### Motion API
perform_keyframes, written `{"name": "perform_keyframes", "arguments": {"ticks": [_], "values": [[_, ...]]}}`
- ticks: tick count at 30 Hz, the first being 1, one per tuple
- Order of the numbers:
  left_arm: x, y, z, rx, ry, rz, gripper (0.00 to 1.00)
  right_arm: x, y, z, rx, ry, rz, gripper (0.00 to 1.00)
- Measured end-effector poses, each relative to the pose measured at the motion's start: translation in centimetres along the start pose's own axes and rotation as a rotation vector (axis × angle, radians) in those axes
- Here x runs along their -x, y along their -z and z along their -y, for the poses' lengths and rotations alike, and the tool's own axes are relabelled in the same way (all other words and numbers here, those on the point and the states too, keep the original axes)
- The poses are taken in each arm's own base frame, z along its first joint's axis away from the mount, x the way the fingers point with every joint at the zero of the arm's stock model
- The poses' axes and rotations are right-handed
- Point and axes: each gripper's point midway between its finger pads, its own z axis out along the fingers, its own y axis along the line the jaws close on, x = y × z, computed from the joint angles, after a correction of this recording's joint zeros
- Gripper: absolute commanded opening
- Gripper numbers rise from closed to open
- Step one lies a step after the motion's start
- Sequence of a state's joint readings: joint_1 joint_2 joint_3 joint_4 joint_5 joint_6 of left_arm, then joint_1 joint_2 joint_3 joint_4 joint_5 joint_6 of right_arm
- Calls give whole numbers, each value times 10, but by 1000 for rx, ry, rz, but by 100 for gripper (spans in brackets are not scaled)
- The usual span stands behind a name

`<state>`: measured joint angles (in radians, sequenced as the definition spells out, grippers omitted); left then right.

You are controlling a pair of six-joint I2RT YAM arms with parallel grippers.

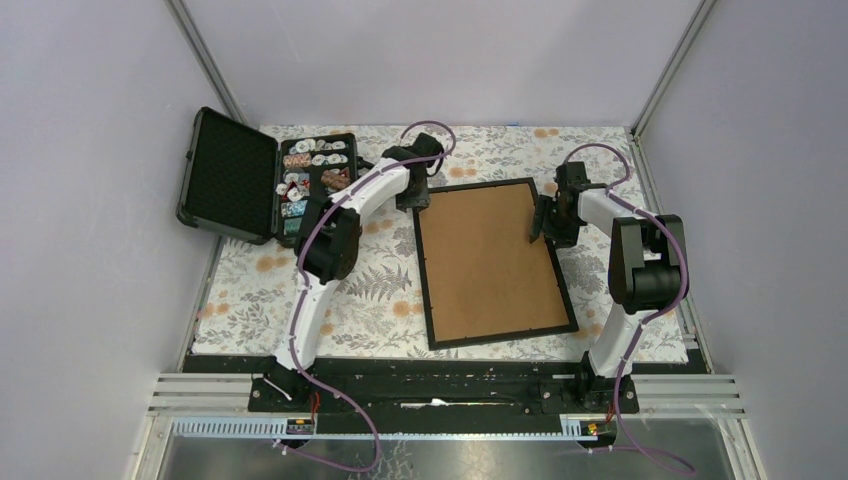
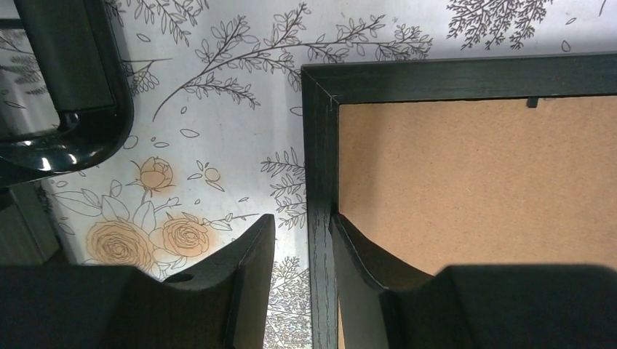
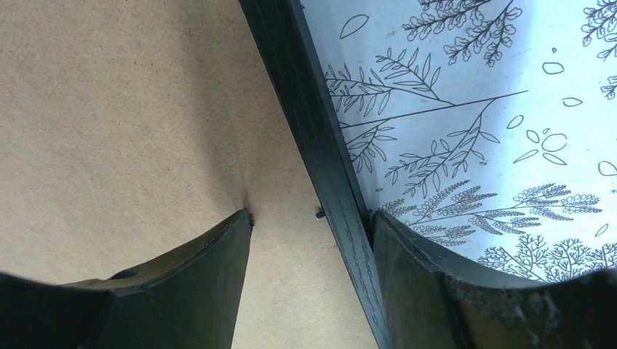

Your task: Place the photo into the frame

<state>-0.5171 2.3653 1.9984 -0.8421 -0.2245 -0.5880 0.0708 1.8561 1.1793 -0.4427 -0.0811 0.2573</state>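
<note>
Frame point(image 1: 492, 262) lies back-up, long axis running near-to-far.

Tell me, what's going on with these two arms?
Two robot arms are working on a black picture frame that lies brown back up on a flowered cloth. The left claw straddles the frame's left edge near a far corner; the right claw straddles the right edge. Both are open. No photo is visible.
</note>
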Motion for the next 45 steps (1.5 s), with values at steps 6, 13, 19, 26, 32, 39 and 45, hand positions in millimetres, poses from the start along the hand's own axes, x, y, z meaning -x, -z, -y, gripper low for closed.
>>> {"name": "perform_keyframes", "arguments": {"ticks": [6, 13, 19, 26, 32, 39, 45], "values": [[0, -4, 6, 76, -93, 10, 41, -1, 0, -1, -6, 7, 3, 68], [1, -4, 5, 113, -143, 13, 48, -1, 0, -1, -6, 9, 6, 68], [6, 2, 1, 137, -197, -4, 62, -3, 1, -3, -3, 15, 6, 76], [-10, 18, 34, -91, -184, -85, 77, -15, 7, -14, 2, 45, -24, 90], [-17, 77, 45, -282, -162, -121, 85, -28, 24, -22, -15, 84, -50, 92], [3, 201, -19, -446, -68, 99, 93, -34, 62, -29, -75, 131, 8, 90], [-25, 223, -82, -417, -23, 176, 96, -63, 88, -56, -101, 181, 16, 82]]}}
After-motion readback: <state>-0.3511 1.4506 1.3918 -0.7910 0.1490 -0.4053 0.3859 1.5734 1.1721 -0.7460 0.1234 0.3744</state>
